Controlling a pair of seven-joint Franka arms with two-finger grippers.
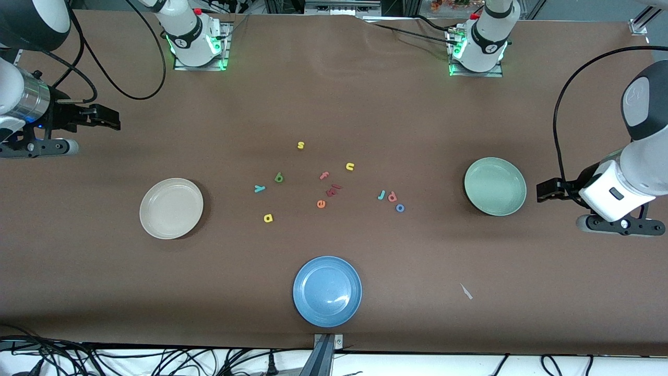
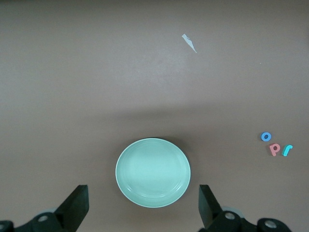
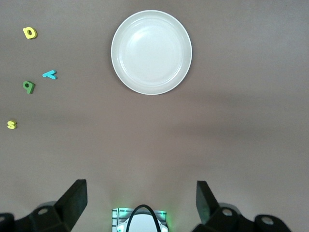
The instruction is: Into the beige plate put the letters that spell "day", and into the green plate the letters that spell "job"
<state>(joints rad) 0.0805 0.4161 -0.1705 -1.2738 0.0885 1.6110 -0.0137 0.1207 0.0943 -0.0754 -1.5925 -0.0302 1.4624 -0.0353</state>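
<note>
Partly cropped left end effector point(image 2: 143, 205), dark red letters point(image 1: 334, 190) illegible

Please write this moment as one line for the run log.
stage: start, no letter moved | left gripper: open, over table beside green plate | right gripper: open, waiting at its table end | beige plate: empty

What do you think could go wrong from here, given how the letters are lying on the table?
1. The teal j, pink d and blue o lie tightly together; gripping one could nudge the others.
2. The yellow a might be confused with the yellow s or u.
3. The blue plate is a decoy beside the beige plate and green plate.
</note>
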